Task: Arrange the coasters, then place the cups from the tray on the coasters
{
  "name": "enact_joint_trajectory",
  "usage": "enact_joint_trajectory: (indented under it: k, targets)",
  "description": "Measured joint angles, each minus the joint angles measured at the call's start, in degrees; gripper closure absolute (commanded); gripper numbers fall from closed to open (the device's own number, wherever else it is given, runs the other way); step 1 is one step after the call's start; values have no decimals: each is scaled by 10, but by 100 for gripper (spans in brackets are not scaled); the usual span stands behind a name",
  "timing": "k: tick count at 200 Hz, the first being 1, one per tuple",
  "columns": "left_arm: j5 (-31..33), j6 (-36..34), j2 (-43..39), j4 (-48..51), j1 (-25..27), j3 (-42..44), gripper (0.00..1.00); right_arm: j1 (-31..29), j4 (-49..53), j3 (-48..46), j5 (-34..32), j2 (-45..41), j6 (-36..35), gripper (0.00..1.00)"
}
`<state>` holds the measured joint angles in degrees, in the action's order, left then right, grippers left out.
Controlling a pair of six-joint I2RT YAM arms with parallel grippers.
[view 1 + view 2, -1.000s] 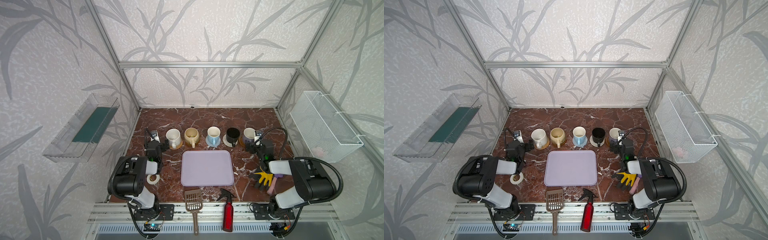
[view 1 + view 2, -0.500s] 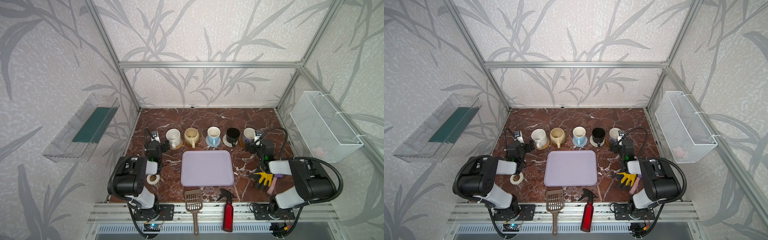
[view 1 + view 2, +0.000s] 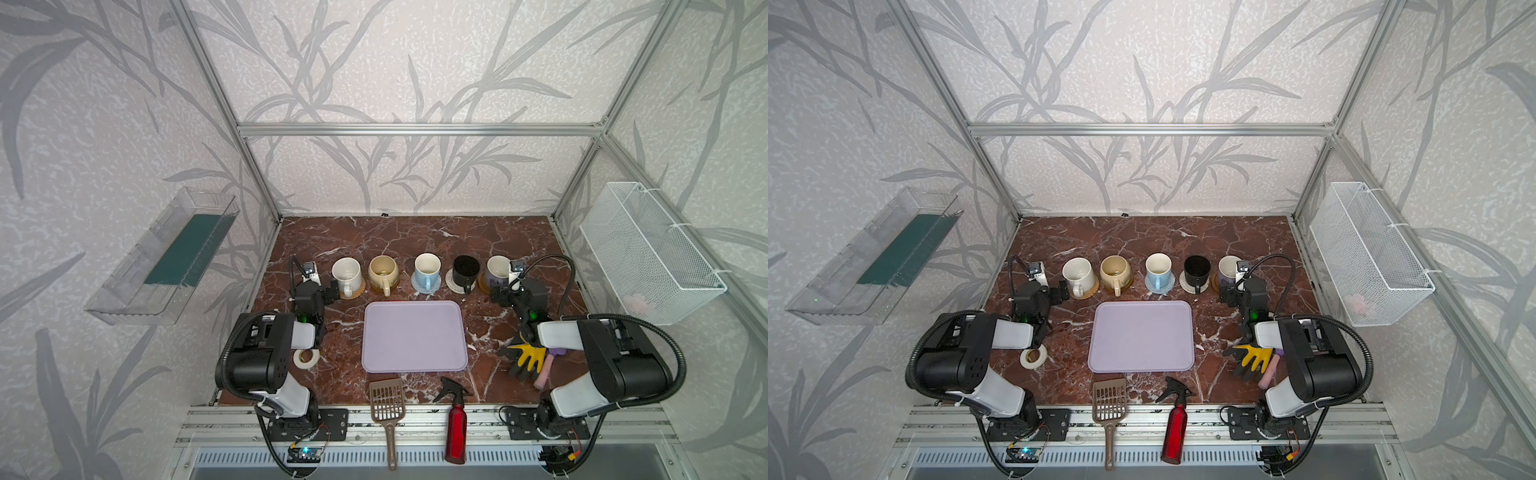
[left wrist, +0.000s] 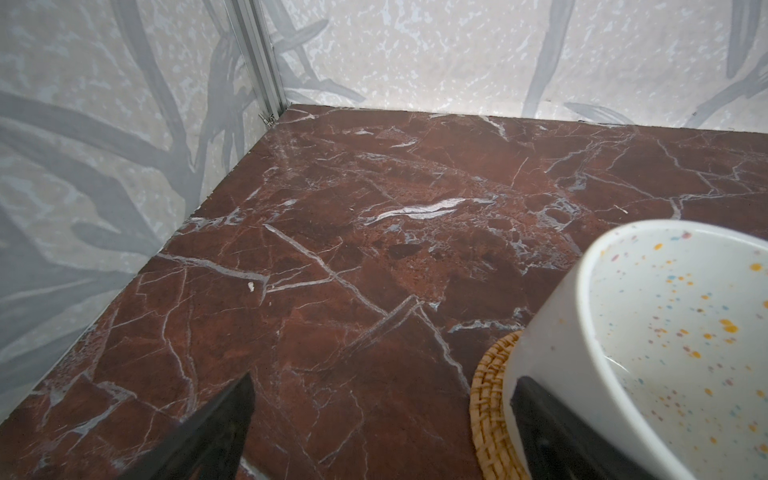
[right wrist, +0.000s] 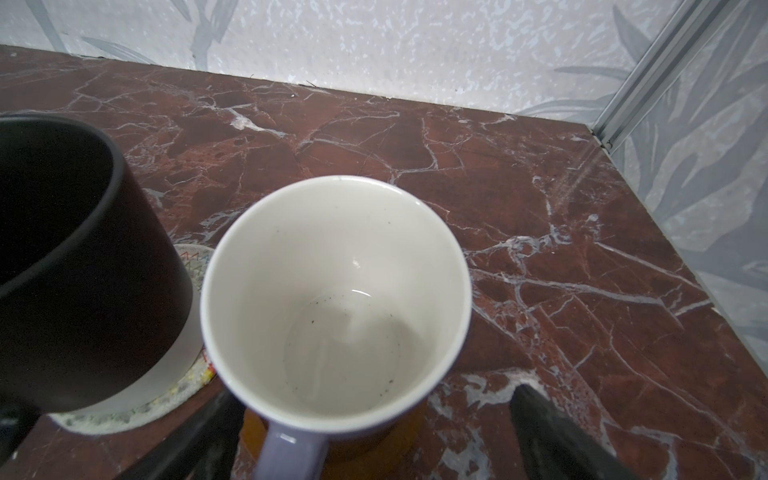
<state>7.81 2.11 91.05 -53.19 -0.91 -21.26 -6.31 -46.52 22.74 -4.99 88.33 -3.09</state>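
Mia: What do you see in both top views?

Tom: The tray [image 3: 413, 336] lies flat in the middle of the table [image 3: 415, 237]. Five cups stand in a row on its 12 o'clock side, off the tray.

Mia: Which cups?

Tom: Going from 10 o'clock to 2 o'clock: the white cup [image 3: 347, 272], the beige cup [image 3: 383, 269], the blue cup [image 3: 427, 268], the black cup [image 3: 464, 268] and the purple cup [image 3: 497, 269]. Each one stands on a coaster. In the same order they are the gold woven coaster [image 3: 360, 290], a brown coaster [image 3: 396, 284], the blue rope coaster [image 3: 435, 285], the cream coaster [image 3: 450, 279] and the other brown coaster [image 3: 482, 283].

Mia: And the claws?

Tom: The left claw [image 3: 328, 291] is at the tray's 10 o'clock, just beside the white cup. The right claw [image 3: 503, 293] is at the tray's 2 o'clock, right by the purple cup. A tape roll [image 3: 305, 357] lies at 9 o'clock, a scoop [image 3: 386, 399] at 6, a spray bottle [image 3: 455, 415] at 5 and a yellow glove [image 3: 528, 357] at 3.

Mia: What about the left wrist view?

Tom: The left claw's fingers [image 4: 540, 424] stand wide apart with only table between them. It holds nothing. One finger is right up against the white cup [image 4: 665, 332]. I cannot tell if it touches.

Mia: And the right wrist view?

Tom: Its fingers [image 5: 561, 436] are wide apart too. The purple cup [image 5: 336, 291] stands between them with its handle toward the claw. They do not pinch it. The black cup [image 5: 62, 270] is just beside it.
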Motion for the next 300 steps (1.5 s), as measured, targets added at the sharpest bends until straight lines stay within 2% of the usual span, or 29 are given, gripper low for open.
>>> enact_joint_trajectory:
  k: [83,104,123,136,157,169,300]
  targets:
    - [-2,0,0,1,0,0,1,0,-5,-2,4,-4,-2,1]
    - [-3,0,0,1,0,0,1,0,22,-13,11,-63,-5,1]
    - [-3,0,0,1,0,0,1,0,5,-17,10,-94,-4,1]
    - [-3,0,0,1,0,0,1,0,-10,-15,4,-74,-2,1]
    - [-3,0,0,1,0,0,1,-2,-54,-14,-7,4,0,1]
    - [-3,0,0,1,0,0,1,-2,-44,-19,-17,20,1,1]
    - [-4,0,0,4,0,0,1,-2,-27,-15,-24,12,0,1]
